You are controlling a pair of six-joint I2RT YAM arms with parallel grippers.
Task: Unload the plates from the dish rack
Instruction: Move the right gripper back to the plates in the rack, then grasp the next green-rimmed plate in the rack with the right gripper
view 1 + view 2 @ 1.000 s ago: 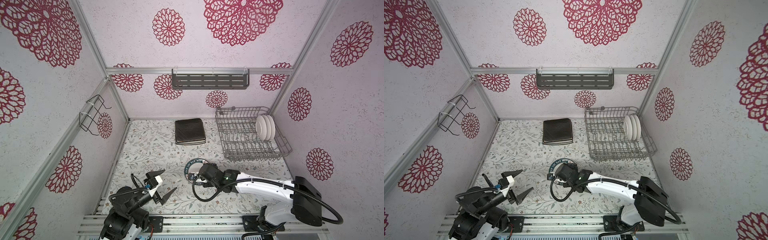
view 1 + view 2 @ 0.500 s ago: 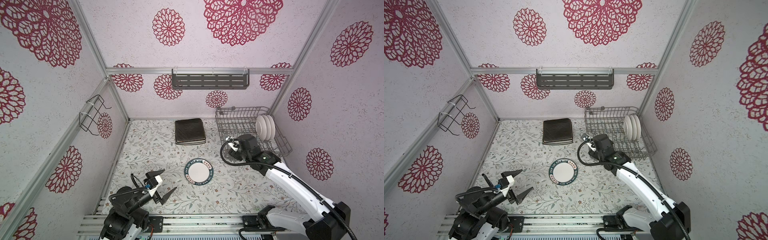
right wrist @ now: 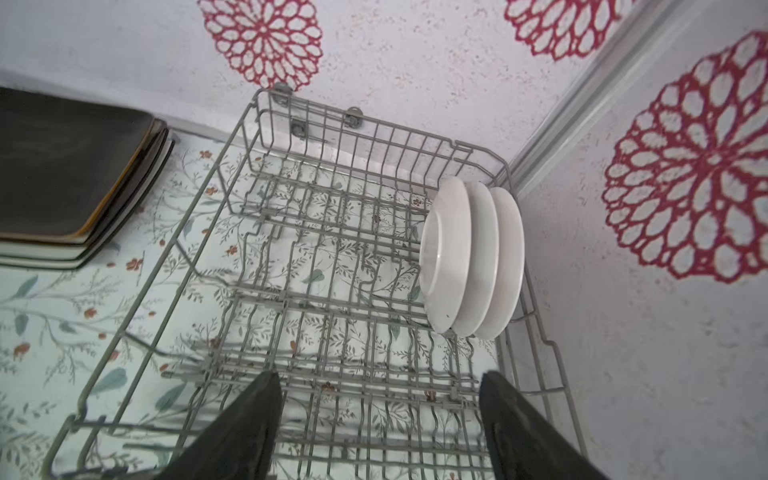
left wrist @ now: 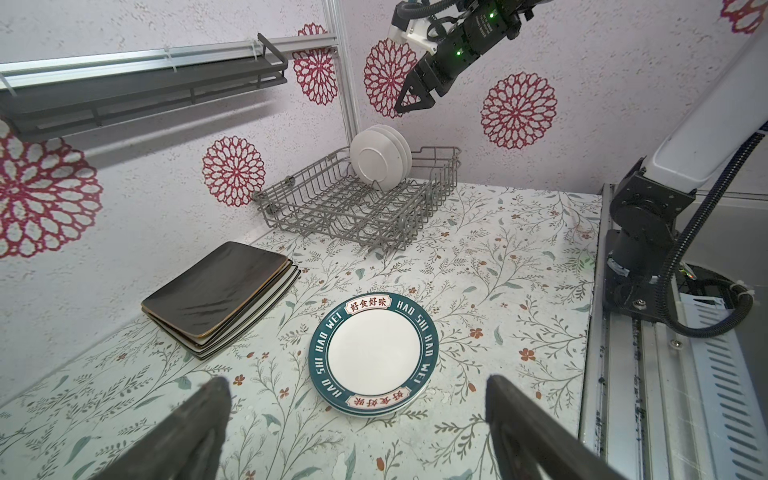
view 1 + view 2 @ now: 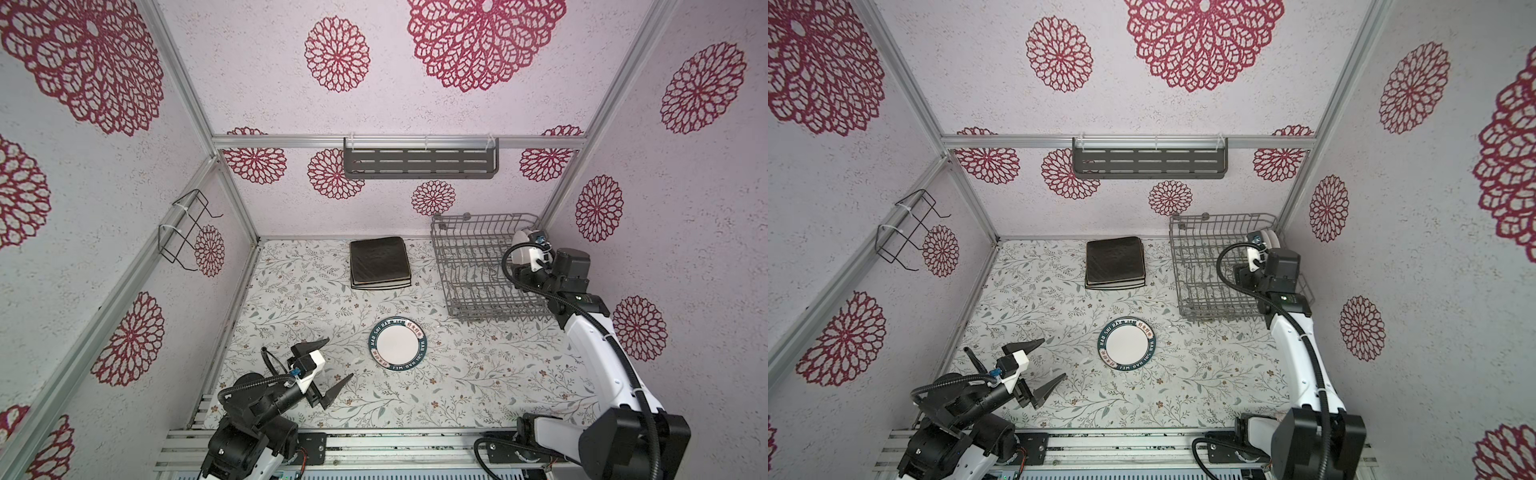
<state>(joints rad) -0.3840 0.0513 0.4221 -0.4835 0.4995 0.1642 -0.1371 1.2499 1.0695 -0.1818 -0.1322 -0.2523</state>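
Swung over the dish rack [image 5: 465, 270], right fingers [image 3: 519, 436] gape empty near three white plates [image 3: 469, 257] (left fingers [image 4: 187, 436] wide).

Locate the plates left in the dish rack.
In the right wrist view, three white round plates stand on edge at the dish rack's right side, toward the back wall, beneath the right gripper.

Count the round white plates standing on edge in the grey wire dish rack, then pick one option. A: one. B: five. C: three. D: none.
C: the right wrist view shows three round white plates standing on edge, side by side, at one end of the dish rack, and the other slots hold nothing.
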